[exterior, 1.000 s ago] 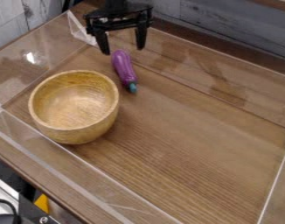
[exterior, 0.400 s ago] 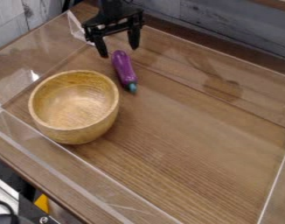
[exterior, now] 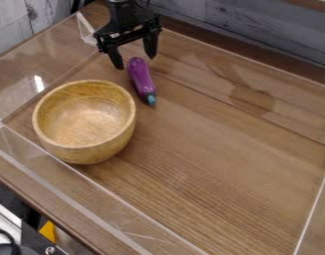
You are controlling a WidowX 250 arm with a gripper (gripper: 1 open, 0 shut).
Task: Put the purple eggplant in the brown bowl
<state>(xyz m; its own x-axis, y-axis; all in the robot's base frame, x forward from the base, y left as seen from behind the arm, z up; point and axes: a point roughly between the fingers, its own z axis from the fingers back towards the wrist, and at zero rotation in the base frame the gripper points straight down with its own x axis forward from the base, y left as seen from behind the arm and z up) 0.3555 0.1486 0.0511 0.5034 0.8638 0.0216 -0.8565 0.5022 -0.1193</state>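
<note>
The purple eggplant (exterior: 142, 80) lies on the wooden tabletop, its teal stem tip pointing toward the front right. Just left of it and nearer the front stands the brown bowl (exterior: 84, 121), round, thick-walled and empty. My gripper (exterior: 130, 46) hangs open above the far end of the eggplant, its two black fingers spread with nothing between them. It is not touching the eggplant.
A clear plastic wall (exterior: 192, 66) surrounds the wooden work surface (exterior: 218, 159) on all sides. A grey plank wall (exterior: 258, 20) runs along the back. Yellow and black gear (exterior: 46, 235) sits below the front left corner.
The gripper has shifted slightly left, staying open. The eggplant and the bowl have not moved.
</note>
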